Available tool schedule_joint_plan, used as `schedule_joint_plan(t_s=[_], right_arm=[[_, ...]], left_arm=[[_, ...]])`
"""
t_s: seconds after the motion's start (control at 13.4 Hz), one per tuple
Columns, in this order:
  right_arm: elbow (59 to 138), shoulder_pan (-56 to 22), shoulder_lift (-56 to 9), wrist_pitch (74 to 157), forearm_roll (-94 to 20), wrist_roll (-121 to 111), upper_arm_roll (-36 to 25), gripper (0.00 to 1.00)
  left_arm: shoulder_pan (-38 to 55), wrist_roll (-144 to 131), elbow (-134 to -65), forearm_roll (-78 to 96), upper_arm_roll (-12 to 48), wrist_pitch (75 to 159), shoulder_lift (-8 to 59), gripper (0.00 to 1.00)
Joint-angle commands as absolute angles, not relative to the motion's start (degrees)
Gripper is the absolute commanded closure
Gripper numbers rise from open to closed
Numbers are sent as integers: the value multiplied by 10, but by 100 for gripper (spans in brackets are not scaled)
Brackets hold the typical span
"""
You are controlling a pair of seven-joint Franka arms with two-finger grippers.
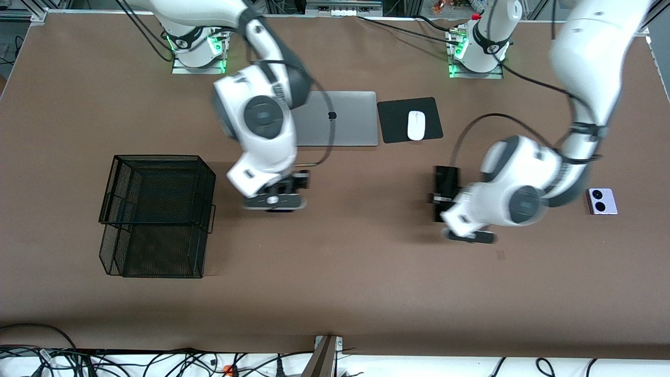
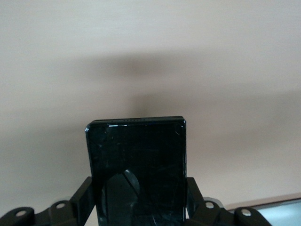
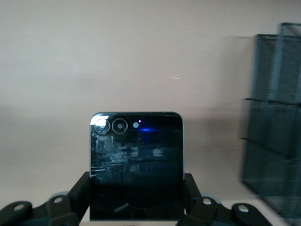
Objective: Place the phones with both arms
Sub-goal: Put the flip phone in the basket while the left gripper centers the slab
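My left gripper (image 2: 137, 194) is shut on the long black slab phone (image 2: 136, 160), whose glass face stands up between both fingers. In the front view that phone (image 1: 446, 180) hangs over bare table, below the mouse pad. My right gripper (image 3: 136, 190) is shut on the small black flip phone (image 3: 136, 160), whose two lenses sit at its upper edge. It is over the table between the laptop and the basket. The lilac flip phone (image 1: 602, 201) lies flat on the table at the left arm's end, apart from both grippers.
A black wire-mesh basket (image 1: 157, 214) stands at the right arm's end and also shows in the right wrist view (image 3: 277, 127). A closed silver laptop (image 1: 340, 118), a black mouse pad (image 1: 395, 123) and a white mouse (image 1: 416, 125) lie near the robots' bases.
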State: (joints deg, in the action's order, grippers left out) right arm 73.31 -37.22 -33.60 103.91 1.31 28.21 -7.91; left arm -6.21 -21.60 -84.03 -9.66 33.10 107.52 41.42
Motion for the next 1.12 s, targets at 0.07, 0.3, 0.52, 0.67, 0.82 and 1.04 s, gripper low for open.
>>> schedule_joint_plan(t_s=[0.07,0.3,0.52,0.67,0.82,1.04], right_arm=[[971,-353,-174,1112,1,140,-140,100],[1147,-354,-82,1222,1,7,-223,100],[1198,-353,-74,1280,-1,-117,-315,100],[1199,-351,-88,1295,-12,-130,-340,100],[1197,-324,-123,1325,-43,-133,-343,100],[1189,-308,-173,1346,-122,-183,-343,100]], left_arm=[[11,-305,-827,-85,323,1183,464,68],[63,-409,-832,-93,321,1316,505,68],[111,-435,-834,-93,288,1338,517,68],[131,-446,-838,-93,268,1338,519,68],[131,-446,-851,-94,266,1338,519,65],[129,-457,-854,-93,264,1327,514,0]])
